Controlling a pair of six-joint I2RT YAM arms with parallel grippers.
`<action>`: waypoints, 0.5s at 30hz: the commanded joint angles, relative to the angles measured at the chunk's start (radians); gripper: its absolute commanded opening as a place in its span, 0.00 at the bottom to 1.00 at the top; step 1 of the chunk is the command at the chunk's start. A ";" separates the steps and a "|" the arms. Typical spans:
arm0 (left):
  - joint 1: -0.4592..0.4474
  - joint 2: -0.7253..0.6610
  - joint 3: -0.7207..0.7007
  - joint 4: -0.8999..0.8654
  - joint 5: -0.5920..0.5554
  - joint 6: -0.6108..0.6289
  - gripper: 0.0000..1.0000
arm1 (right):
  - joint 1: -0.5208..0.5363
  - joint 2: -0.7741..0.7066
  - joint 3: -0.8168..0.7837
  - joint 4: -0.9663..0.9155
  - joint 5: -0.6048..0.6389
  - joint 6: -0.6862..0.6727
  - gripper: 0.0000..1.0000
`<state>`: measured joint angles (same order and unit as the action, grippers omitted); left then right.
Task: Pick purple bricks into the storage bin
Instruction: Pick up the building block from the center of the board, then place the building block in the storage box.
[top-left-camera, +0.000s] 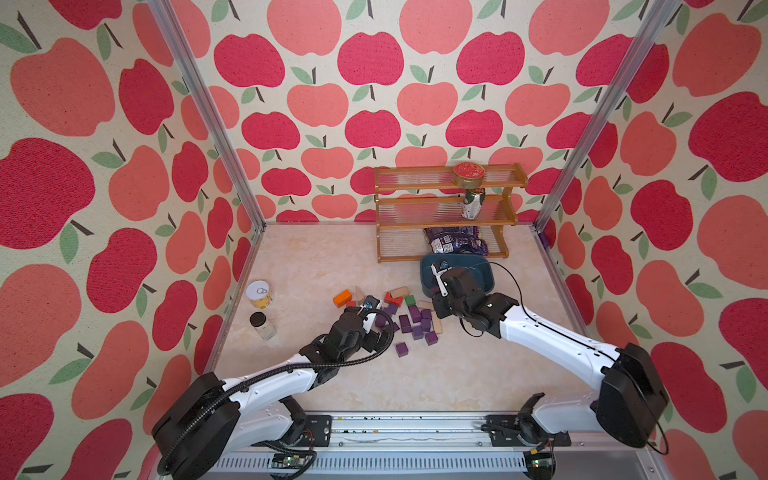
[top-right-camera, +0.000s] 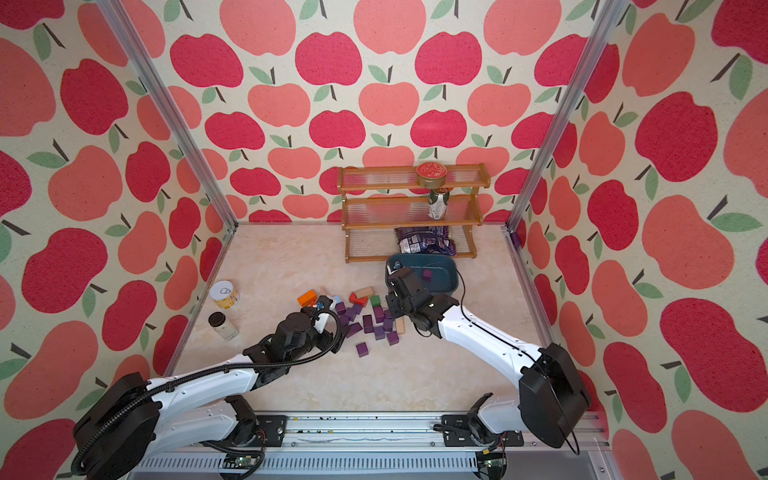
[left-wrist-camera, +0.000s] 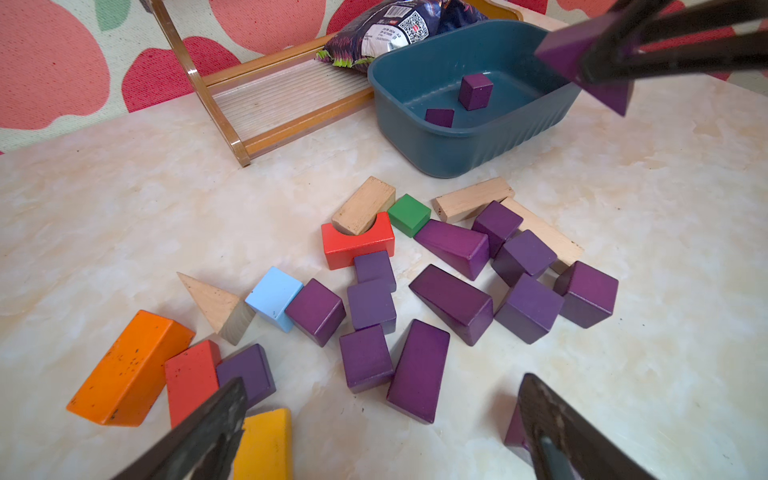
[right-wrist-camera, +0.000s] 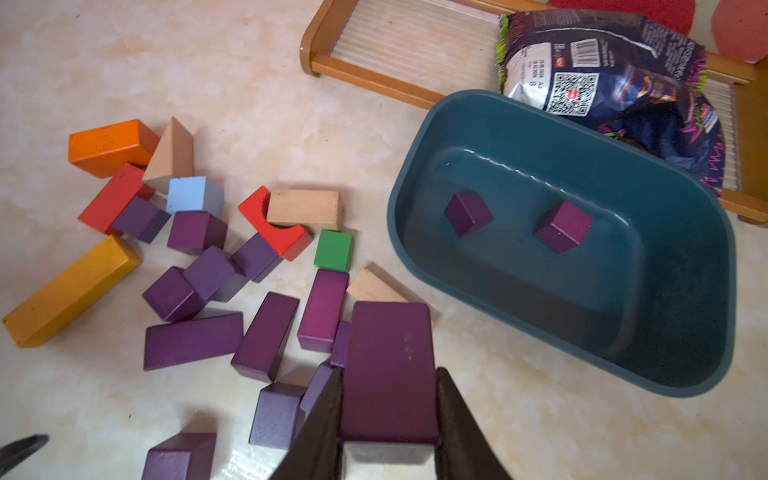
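Robot lab test cell, not a home; aluminium frame posts (top-left-camera: 208, 112) carry apple-print fabric walls (top-left-camera: 62, 166) around a marble-look tabletop (top-left-camera: 415, 386); landmark is the wooden shelf rack (top-left-camera: 415, 203), against the back wall; at the table edge opposite the rack, a metal mounting rail (top-left-camera: 395, 428) carries two white-and-black robot arms (top-left-camera: 266, 382), with bare circuit boards (top-left-camera: 286, 459) just beyond it; staged props: tin (top-left-camera: 468, 174) and can (top-left-camera: 473, 203) on the rack, loose toy blocks (top-left-camera: 409, 320) in front of it.
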<state>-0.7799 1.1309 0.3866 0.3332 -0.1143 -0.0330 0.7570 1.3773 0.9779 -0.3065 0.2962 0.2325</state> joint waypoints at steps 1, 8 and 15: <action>0.005 0.007 0.028 -0.011 0.016 -0.008 0.99 | -0.069 0.036 0.045 0.021 -0.048 -0.055 0.18; 0.005 0.010 0.028 -0.011 0.017 -0.008 0.99 | -0.207 0.174 0.130 0.072 -0.126 -0.087 0.17; 0.005 0.020 0.034 -0.013 0.024 -0.010 0.99 | -0.284 0.365 0.272 0.061 -0.189 -0.106 0.17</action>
<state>-0.7799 1.1412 0.3931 0.3321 -0.1101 -0.0334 0.4911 1.6936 1.1942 -0.2512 0.1616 0.1532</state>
